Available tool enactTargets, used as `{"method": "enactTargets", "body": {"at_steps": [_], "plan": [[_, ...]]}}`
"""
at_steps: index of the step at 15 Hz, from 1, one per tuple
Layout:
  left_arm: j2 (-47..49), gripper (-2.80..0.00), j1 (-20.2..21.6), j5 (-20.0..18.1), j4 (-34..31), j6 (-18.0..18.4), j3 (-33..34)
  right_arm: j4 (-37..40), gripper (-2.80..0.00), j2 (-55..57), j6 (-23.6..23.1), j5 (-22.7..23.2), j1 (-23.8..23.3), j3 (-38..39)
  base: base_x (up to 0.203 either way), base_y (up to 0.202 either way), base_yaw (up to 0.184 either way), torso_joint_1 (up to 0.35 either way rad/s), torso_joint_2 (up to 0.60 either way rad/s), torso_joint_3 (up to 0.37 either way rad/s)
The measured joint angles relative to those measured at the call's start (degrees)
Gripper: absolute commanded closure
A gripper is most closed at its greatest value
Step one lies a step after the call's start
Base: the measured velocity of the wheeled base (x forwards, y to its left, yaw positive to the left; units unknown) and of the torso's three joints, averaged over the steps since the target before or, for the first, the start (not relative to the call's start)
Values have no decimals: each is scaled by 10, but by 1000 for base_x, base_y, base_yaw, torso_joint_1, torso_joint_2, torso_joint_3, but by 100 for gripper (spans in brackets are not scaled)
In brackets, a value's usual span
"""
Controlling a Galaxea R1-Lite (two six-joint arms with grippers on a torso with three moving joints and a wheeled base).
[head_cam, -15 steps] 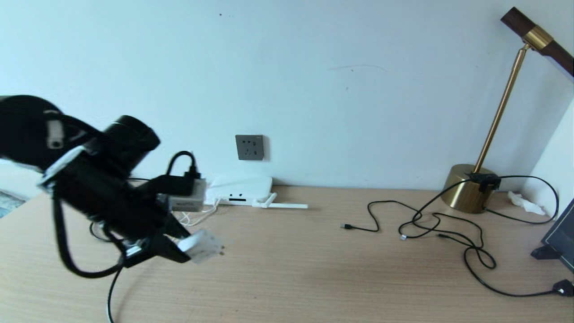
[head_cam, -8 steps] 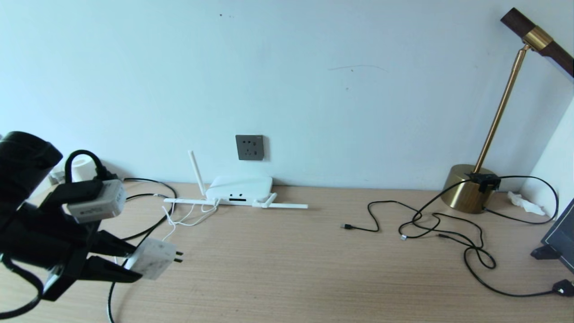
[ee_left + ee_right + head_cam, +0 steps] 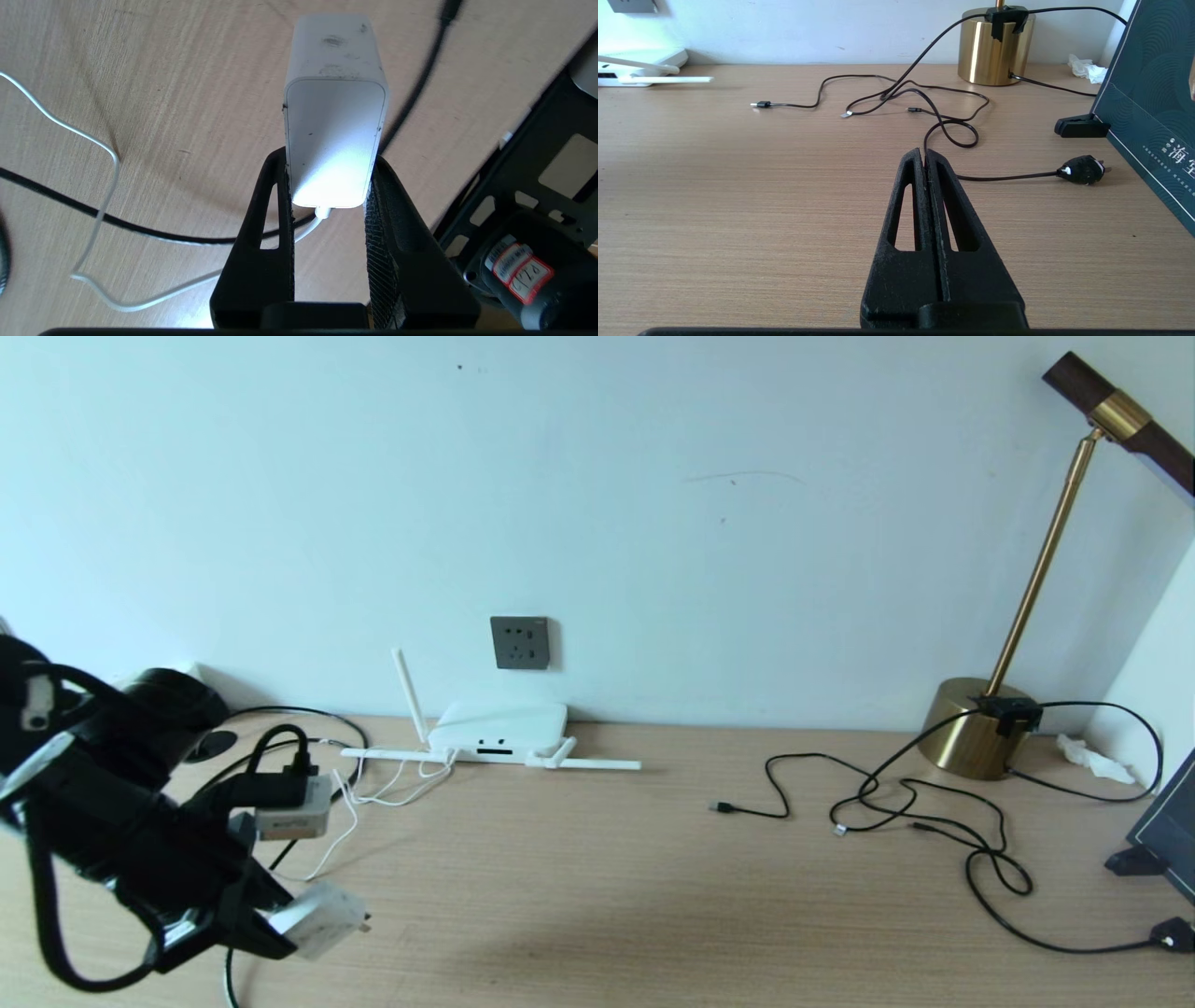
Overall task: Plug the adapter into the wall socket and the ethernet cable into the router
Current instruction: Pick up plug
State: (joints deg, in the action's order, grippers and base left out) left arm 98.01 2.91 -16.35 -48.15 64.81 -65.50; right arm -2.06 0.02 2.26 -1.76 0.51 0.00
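Note:
My left gripper (image 3: pixel 285 933) is shut on the adapter (image 3: pixel 322 917), a small white cube, just above the table's front left. Its prongs point right, towards the table's middle. In the left wrist view both black fingers (image 3: pixel 275 196) press the adapter (image 3: pixel 334 116) at its sides, and its thin white cord (image 3: pixel 107 186) trails over the wood. The dark grey wall socket (image 3: pixel 520 642) is on the wall above the white router (image 3: pixel 499 728). The black ethernet cable (image 3: pixel 317 711) curves across the table left of the router. My right gripper (image 3: pixel 925 154) hovers shut and empty over the table's right half.
A brass lamp (image 3: pixel 971 737) stands at the back right, with thin black cables (image 3: pixel 896 803) tangled in front of it. A black plug (image 3: pixel 1083 169) and a dark patterned box (image 3: pixel 1148 102) sit at the right edge. Bare wood lies between router and lamp.
My left arm has swung away from the router to the far left, then down towards the front edge, still holding the adapter. The router's left antenna is uncovered. The right gripper has not moved.

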Motion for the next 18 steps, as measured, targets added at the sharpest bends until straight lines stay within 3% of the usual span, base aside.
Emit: {"method": "enactTargets", "body": {"at_steps": [3,6,15,16,18], "plan": [[82,0,-3,4,6,-31,-59,0,0,0,0,0,0,0,0,0,0,0,0,0],[140,0,-6,5,8,-37,-97,0,0,0,0,0,0,0,0,0,0,0,0,0],[197,-2,-8,5,10,-35,-117,0,0,0,0,0,0,0,0,0,0,0,0,0],[197,-280,-8,5,10,-33,-117,0,0,0,0,0,0,0,0,0,0,0,0,0],[198,-280,-9,5,10,-33,-116,0,0,0,0,0,0,0,0,0,0,0,0,0]]}}
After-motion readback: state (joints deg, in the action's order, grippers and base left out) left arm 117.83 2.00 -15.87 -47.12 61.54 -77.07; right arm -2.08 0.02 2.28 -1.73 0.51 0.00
